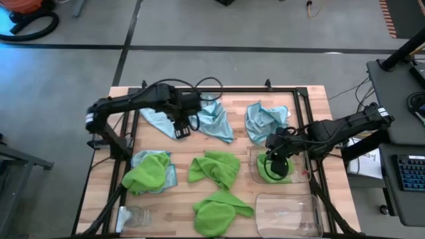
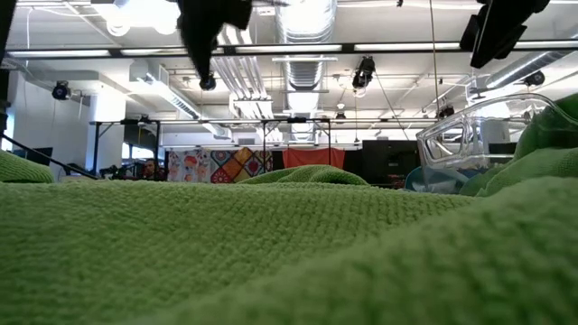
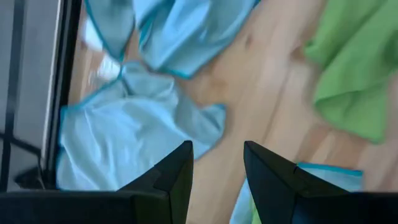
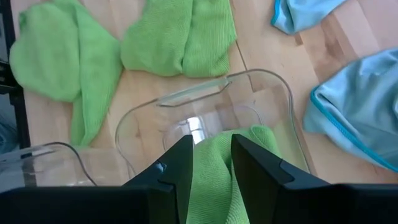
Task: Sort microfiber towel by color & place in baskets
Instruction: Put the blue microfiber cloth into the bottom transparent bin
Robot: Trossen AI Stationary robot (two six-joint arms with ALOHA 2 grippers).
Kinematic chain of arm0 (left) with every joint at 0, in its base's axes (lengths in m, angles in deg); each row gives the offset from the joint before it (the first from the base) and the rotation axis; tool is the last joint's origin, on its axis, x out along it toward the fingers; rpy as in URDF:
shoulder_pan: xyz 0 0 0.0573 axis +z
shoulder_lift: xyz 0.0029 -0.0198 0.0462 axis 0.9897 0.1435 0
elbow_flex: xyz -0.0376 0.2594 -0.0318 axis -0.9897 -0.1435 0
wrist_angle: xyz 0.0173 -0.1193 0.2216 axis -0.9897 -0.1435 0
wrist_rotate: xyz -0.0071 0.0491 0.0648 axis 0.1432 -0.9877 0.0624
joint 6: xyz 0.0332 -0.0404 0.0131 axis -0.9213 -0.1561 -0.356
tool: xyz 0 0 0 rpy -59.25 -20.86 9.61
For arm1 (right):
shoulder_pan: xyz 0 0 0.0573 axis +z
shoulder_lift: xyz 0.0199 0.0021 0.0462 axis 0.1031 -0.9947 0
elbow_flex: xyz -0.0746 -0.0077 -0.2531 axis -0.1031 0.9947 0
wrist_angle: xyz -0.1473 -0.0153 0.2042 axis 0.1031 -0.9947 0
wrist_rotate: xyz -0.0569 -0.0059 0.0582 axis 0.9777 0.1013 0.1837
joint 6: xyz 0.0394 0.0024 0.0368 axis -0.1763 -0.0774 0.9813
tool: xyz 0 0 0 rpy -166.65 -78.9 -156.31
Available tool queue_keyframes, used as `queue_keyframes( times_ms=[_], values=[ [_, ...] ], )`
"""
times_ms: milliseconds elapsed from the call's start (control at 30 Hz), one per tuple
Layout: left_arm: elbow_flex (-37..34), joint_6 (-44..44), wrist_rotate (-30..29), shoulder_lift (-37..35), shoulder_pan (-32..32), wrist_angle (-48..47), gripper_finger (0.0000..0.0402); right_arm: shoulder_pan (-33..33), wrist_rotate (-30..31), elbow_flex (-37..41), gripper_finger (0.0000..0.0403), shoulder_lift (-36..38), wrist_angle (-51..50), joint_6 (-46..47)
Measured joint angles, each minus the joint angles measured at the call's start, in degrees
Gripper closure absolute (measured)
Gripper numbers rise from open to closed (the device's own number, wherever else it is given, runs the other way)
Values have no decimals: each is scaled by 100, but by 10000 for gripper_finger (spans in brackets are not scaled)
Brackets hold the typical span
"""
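Wood-slat table (image 1: 179, 199) on grey floor; left tool (image 3: 216, 163) released over blue towels (image 1: 216, 119); right tool (image 4: 210, 158) part open above green towel (image 4: 217, 168) in basket (image 4: 292, 109).

Workshop room around the wooden bench (image 1: 172, 219)

Grey concrete floor (image 1: 199, 26) fills the upper frame; a desk with a keyboard (image 1: 410, 174) sits lower right. Ceiling strip lights (image 2: 90, 52), ducts (image 2: 307, 18) and a patterned hanging (image 2: 226, 164) show behind.

We see two baskets (image 1: 302, 174) (image 1: 289, 214) at the worktop's (image 1: 179, 206) right, one behind the other. The rear one holds a towel (image 1: 272, 169). Other towels (image 1: 214, 168) lie spread to their left.
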Motion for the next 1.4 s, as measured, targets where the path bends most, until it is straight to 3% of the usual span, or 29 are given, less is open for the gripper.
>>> queue_keyframes(
  times_ms=[333,533,967,1400],
  values=[
    [-3053,-72,-21,-1389,339,2351,274,-2,-4,-26,299,0,188,-96],
    [-4089,316,-827,-1737,753,3013,274,-2,-62,-28,304,0,655,-363],
    [-4942,500,-642,-1275,1178,3963,274,-2,-81,-79,305,0,804,-611],
    [-4928,320,-400,-260,1195,4367,274,-2,-105,-79,305,-2,808,-664]
  ],
)
